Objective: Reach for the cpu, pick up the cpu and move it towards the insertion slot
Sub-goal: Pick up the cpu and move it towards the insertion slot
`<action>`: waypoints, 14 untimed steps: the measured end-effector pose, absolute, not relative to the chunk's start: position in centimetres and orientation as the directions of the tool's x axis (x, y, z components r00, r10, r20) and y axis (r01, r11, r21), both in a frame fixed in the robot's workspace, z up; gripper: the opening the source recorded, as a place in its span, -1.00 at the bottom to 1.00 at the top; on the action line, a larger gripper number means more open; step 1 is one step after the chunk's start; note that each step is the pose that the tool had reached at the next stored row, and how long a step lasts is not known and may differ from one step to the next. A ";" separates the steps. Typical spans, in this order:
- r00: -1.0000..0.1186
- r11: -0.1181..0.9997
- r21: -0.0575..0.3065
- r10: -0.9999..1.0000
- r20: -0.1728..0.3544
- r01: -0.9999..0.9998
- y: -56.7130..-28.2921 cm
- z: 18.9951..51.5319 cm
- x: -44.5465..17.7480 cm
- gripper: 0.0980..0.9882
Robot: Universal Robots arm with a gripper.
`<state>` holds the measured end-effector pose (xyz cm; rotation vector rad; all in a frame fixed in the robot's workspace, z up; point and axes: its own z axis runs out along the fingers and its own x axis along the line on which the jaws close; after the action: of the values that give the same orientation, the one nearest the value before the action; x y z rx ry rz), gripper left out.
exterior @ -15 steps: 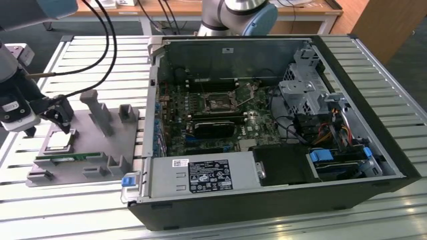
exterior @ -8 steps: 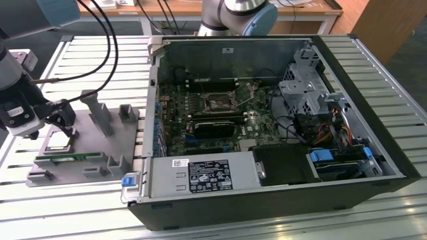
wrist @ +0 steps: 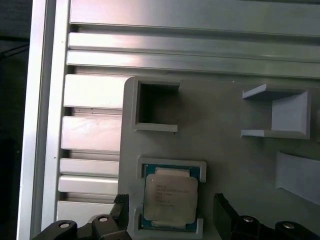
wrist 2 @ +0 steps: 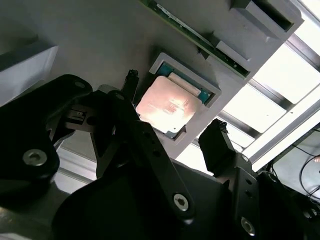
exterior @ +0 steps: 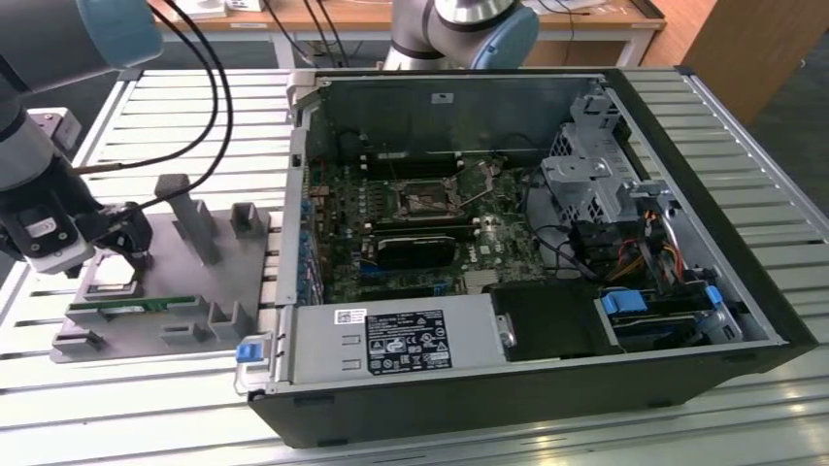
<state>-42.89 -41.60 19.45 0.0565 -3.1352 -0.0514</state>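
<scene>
In the exterior view, the arm [exterior: 39, 194] hangs over the grey tray [exterior: 194, 301] at the exterior view's left. The tray rests on the slatted bench [exterior: 194, 116], at about nine o'clock of the open computer case [exterior: 545, 379]. The fingers [exterior: 130, 254] point down at the recess midway along the tray's left side, where the cpu [exterior: 115, 282] lies flat. A green memory stick [exterior: 130, 305] lies just beside it at six o'clock. The insertion slot [exterior: 424, 197] sits on the green board inside the case, well apart from the cpu at roughly two o'clock of it.

Both wrist views give what the exterior view is too far off to settle. In the first wrist view, the cpu [wrist: 170, 200] is seated in its framed recess with its silvery top up. The black fingers [wrist: 121, 210] stand apart, one on either side of it, with a gap between each and the recess. The second wrist view shows the cpu [wrist 2: 167, 106] between the spread fingers [wrist 2: 217, 142], untouched, with the memory stick [wrist 2: 190, 30] just past the recess.
</scene>
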 end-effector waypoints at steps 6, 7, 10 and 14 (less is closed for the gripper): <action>-0.999 0.999 0.030 -0.037 0.005 -0.036 -41.6 19.1 -42.9 0.30; -0.999 0.999 0.030 -0.037 0.005 -0.037 -41.5 19.1 -42.9 0.30; -0.999 0.999 0.030 -0.039 0.005 -0.039 -41.3 18.9 -42.9 0.30; -0.999 0.999 0.030 -0.039 0.005 -0.039 -41.2 18.6 -42.9 0.30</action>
<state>-42.88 -41.20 18.60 0.0612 -3.1352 -0.0473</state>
